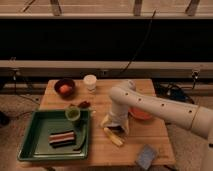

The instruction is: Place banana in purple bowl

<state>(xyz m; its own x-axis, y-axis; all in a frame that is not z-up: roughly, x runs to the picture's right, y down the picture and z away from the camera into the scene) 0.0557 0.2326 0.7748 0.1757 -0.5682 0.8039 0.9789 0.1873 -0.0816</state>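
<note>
my gripper: pale cream, right above the banana at the table's middle
my arm: white, small dark dots
banana: pale yellow
purple bowl: dark maroon
lump in it: orange
other bowl: bright orange
tray: green
block: dark red, pale stripes
cup: green
jar: white
sponge: grey-blue
table: tan wood

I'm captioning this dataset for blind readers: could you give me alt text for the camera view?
A white robot arm reaches in from the right, its gripper low over a pale yellow banana lying on the wooden table. The purple bowl sits at the far left corner, an orange bowl beside the arm, a green tray front left.
</note>
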